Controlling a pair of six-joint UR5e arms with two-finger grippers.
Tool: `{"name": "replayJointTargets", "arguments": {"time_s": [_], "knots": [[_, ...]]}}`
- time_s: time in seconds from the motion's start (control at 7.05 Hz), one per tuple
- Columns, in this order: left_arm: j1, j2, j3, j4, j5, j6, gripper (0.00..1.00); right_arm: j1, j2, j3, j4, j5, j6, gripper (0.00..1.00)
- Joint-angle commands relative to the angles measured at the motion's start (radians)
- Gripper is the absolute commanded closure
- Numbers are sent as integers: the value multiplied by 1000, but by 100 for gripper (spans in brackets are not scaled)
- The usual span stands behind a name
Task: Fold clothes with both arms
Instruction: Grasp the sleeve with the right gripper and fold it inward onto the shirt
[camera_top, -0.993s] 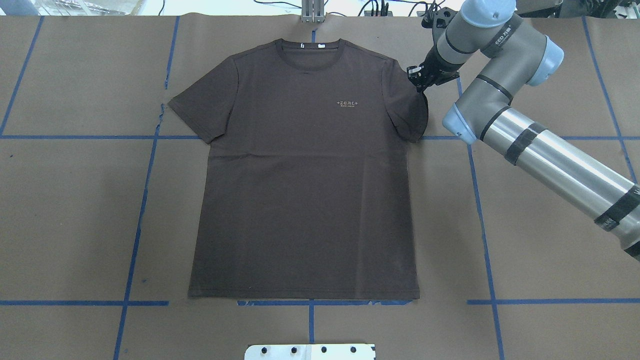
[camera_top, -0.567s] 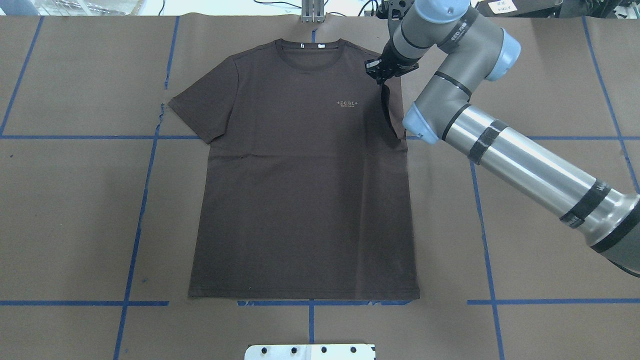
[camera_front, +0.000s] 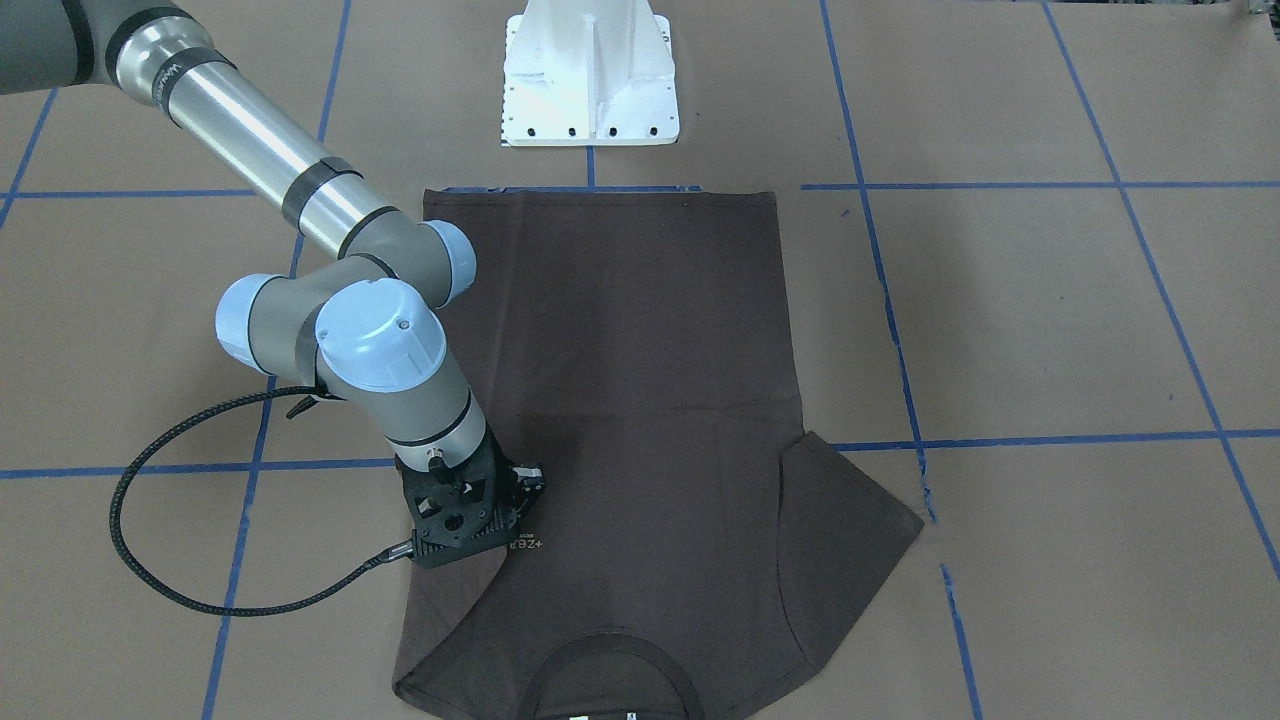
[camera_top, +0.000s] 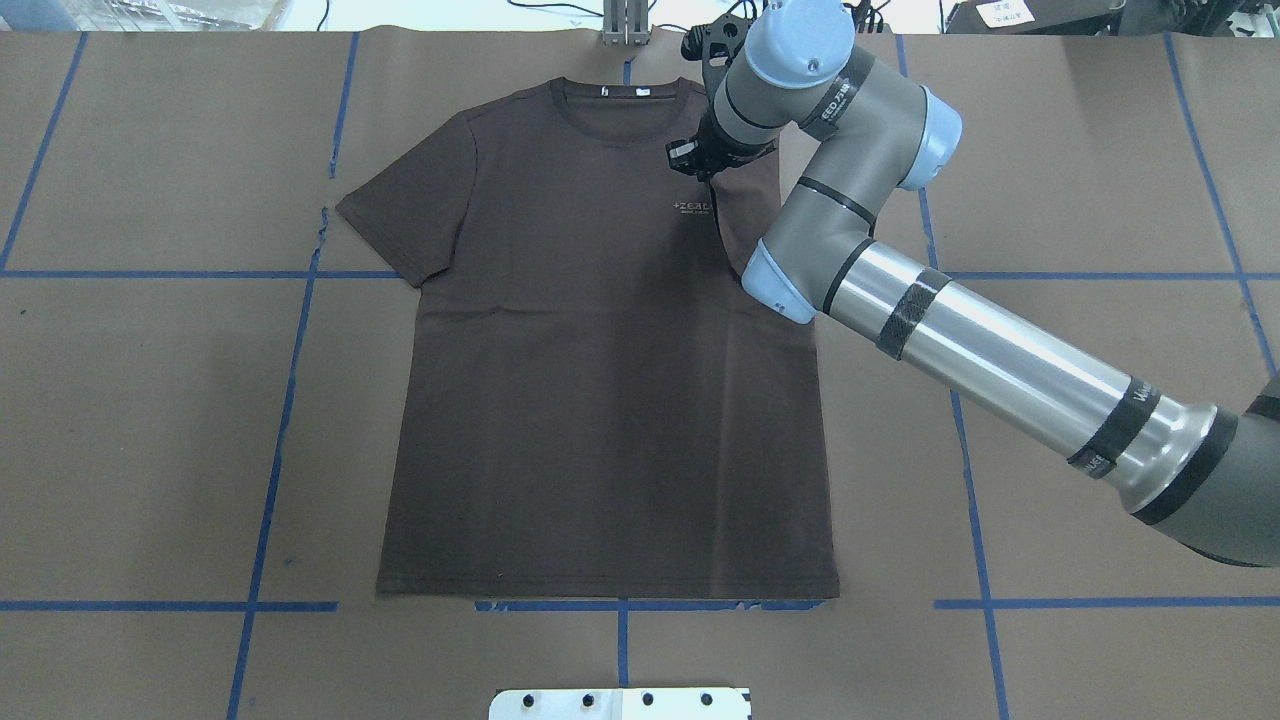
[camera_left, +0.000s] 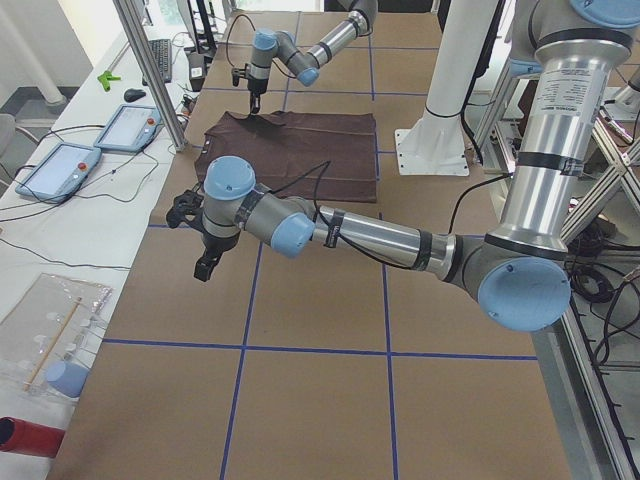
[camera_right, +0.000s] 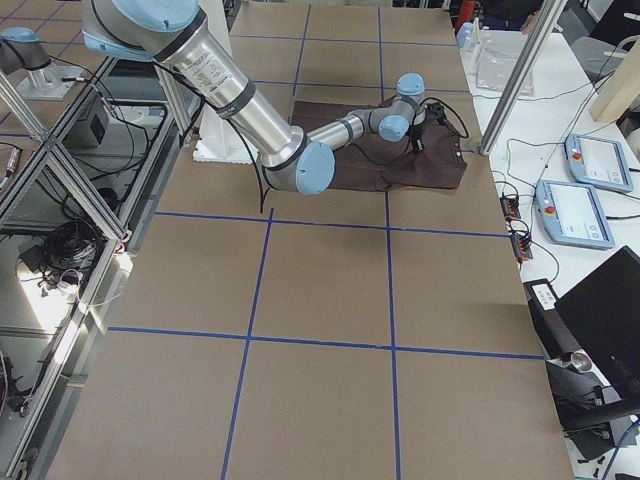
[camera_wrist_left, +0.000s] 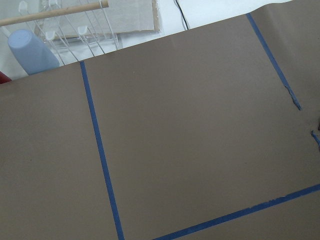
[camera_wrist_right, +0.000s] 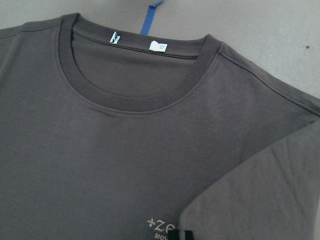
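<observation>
For the right arm (camera_top: 1000, 350): stretched slantwise over the desk (camera_top: 150, 420), elbow bent, wrist turned down above the chest of the T-shirt (camera_top: 600, 420). At the right fingers (camera_top: 690, 163): clenched on the shirt's sleeve, held raised over the chest, just beside the pale logo (camera_top: 692, 207). Around them, spread flat and front up on the desk: collar (camera_top: 620, 100) just beyond the fingers, hem well behind, toward the pedestal (camera_top: 620, 703); long axis collar to hem, pointing away from the robot. For the left fingers (camera_left: 205, 265): above bare desk, apart from the shirt; cannot tell whether released or clenched.
</observation>
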Motion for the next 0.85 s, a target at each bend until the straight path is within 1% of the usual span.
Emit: {"name": "replayJointTargets", "arguments": {"time_s": [0.0,0.14,0.28,0.43,0.57,0.71], "knots": [[0,-4,1,-2,0,0,0,-1,0,0,0,-2,4,0],[2,-10,7,-2,3,0,0,2,0,6,-9,9,53,0],[5,-80,62,-24,5,-85,0,14,-10,12,-23,70,90,0],[53,-108,64,-58,8,-203,0,47,-24,68,-160,137,99,0],[149,-174,61,-70,50,-386,0,84,-106,237,-322,174,83,0],[237,-222,53,-71,131,-511,0,135,-207,373,-400,247,43,0]]}}
